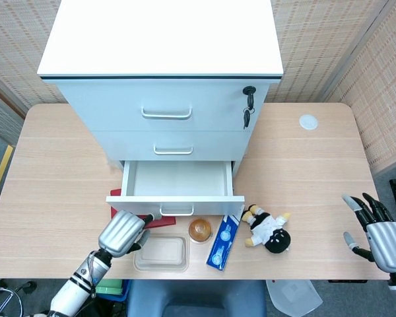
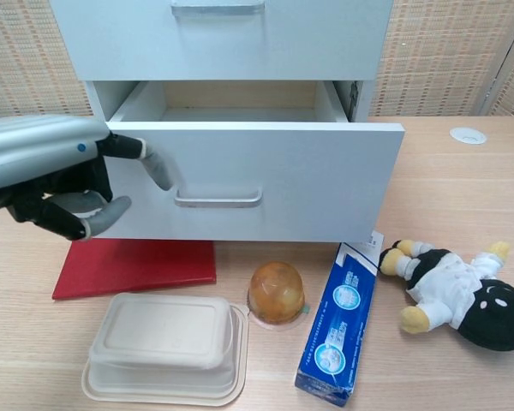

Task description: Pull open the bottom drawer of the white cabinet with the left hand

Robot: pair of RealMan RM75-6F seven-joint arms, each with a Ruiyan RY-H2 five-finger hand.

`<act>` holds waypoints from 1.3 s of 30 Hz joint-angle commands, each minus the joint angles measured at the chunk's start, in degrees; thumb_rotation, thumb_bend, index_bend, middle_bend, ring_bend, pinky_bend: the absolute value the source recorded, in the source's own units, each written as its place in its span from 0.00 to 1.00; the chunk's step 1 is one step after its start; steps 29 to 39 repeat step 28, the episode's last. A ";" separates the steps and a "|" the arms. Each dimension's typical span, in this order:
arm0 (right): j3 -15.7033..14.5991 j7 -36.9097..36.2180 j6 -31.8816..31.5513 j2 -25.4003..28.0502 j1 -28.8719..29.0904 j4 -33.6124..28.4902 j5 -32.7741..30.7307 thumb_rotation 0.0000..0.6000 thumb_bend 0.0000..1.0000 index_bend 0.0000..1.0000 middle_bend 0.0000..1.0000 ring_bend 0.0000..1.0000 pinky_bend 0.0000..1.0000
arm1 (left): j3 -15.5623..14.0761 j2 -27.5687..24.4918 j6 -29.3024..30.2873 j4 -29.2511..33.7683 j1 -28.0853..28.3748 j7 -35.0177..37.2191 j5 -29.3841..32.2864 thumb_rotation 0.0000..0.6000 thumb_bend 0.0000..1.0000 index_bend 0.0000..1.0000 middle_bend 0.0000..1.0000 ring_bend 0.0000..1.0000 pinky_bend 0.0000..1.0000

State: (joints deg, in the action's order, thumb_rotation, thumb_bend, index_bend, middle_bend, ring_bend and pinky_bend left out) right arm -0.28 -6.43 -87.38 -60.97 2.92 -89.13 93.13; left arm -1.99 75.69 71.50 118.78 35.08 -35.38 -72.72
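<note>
Fingers (image 1: 140, 232) of the left hand (image 1: 122, 233) curl inward with nothing in them in the head view, the hand sitting just in front of the bottom drawer (image 1: 175, 185) and off its handle (image 1: 177, 211). That drawer stands pulled out from the white cabinet (image 1: 162, 72), its inside bare. A red book (image 1: 160, 220) pokes out from under the drawer front. On the table (image 1: 303, 165) in front lie a plastic lidded box (image 1: 162, 254), an amber dome-shaped cup (image 1: 199, 230), a blue toothpaste box (image 1: 224, 241) and a plush doll (image 1: 267, 230). At the lower right the right hand (image 1: 377, 234) hangs over the table edge, its fingers spread and holding nothing.

From the chest view, the left hand (image 2: 56, 175) hovers at the left end of the drawer front (image 2: 253, 180), one finger pointing toward the handle (image 2: 218, 200) without touching it and the others curled under. The red book (image 2: 137, 267) lies below it, the plastic box (image 2: 164, 347) nearer, then the amber cup (image 2: 277, 293), the toothpaste box (image 2: 341, 324) and the doll (image 2: 458, 291) to the right. The right hand falls outside this view.
</note>
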 commanded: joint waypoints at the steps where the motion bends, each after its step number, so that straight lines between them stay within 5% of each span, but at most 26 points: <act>1: 0.05 -0.08 0.03 0.00 0.05 0.04 -0.01 1.00 0.33 0.09 0.15 0.07 0.10 | -1.14 -1.79 4.59 -0.94 -3.74 4.22 -4.55 1.00 0.57 0.31 0.87 0.97 1.00; 14: 0.02 -0.17 1.03 -0.49 0.66 0.19 0.08 1.00 0.33 0.09 0.15 0.07 0.10 | -0.85 -6.12 18.11 -8.70 -15.98 15.66 -7.13 1.00 0.57 0.47 0.72 0.76 0.82; 28: -0.12 0.38 1.37 -0.72 1.04 -0.32 0.52 1.00 0.33 0.09 0.15 0.07 0.10 | 0.77 -6.97 20.90 -17.54 -24.51 21.80 -1.04 1.00 0.34 0.18 0.25 0.32 0.34; 39: -0.12 0.38 1.37 -0.72 1.04 -0.32 0.52 1.00 0.33 0.09 0.15 0.07 0.10 | 0.77 -6.97 20.90 -17.54 -24.51 21.80 -1.04 1.00 0.34 0.18 0.25 0.32 0.34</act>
